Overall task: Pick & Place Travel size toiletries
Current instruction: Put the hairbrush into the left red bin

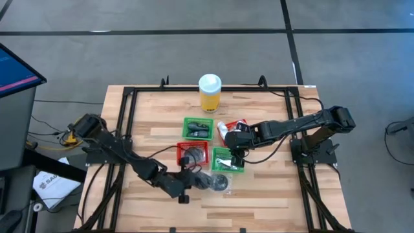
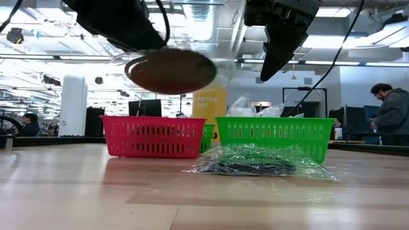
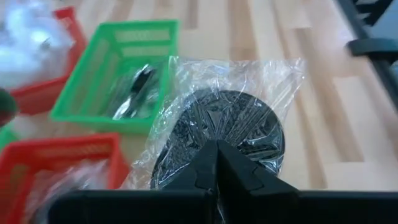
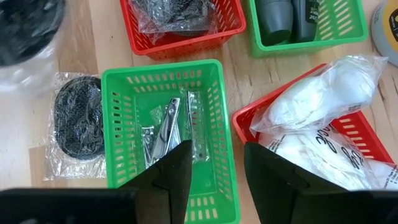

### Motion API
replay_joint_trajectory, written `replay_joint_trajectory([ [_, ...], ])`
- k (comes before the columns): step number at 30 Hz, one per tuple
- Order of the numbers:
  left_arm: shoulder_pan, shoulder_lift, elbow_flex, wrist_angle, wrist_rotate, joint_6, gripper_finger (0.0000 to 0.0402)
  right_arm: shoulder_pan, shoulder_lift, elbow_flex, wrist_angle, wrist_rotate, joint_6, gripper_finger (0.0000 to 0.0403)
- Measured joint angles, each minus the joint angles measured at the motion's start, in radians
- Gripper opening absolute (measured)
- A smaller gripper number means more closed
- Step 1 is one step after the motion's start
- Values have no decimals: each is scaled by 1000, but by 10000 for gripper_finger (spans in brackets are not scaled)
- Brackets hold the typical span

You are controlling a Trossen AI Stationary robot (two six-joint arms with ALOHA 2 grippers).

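A flat black disc in a clear crinkly packet [image 3: 221, 121] is in my shut left gripper [image 3: 217, 148], up in the air near the red basket [image 2: 153, 135]; the low view shows the disc [image 2: 169, 69]. A second wrapped disc [image 2: 255, 165] lies flat on the table, also seen in the right wrist view [image 4: 78, 118]. My right gripper [image 4: 214, 177] is open and hovers over a green basket [image 4: 124, 81] that holds slim silvery pieces [image 4: 168, 127]. White crinkly packets [image 4: 317, 106] lie in another red basket [image 4: 360, 134]. My left gripper pinches the packet between its two fingers at the disc's rim on the side facing the wrist [image 3: 214, 134]. The packet is lifted clear of the table and juts out beyond the fingertips, lying nearly level in the low view.
The tall yellow bottle with a white cap [image 1: 210, 92] stands near the table's far edge. A green basket with dark items [image 1: 197, 128] and a red basket with a wrapped dark thing [image 1: 193, 153] sit mid-table. Bare wood lies along the near edge [image 1: 259, 207]. People stand in the room behind.
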Motion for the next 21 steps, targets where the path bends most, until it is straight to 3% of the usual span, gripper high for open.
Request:
replay_joint_trajectory([
  [6, 17, -57, 0, -134, -44, -71, 0, 0, 0, 0, 0, 0, 0, 136],
  [21, 120, -102, 0, -314, -42, -147, 0, 0, 0, 0, 3, 0, 0, 136],
])
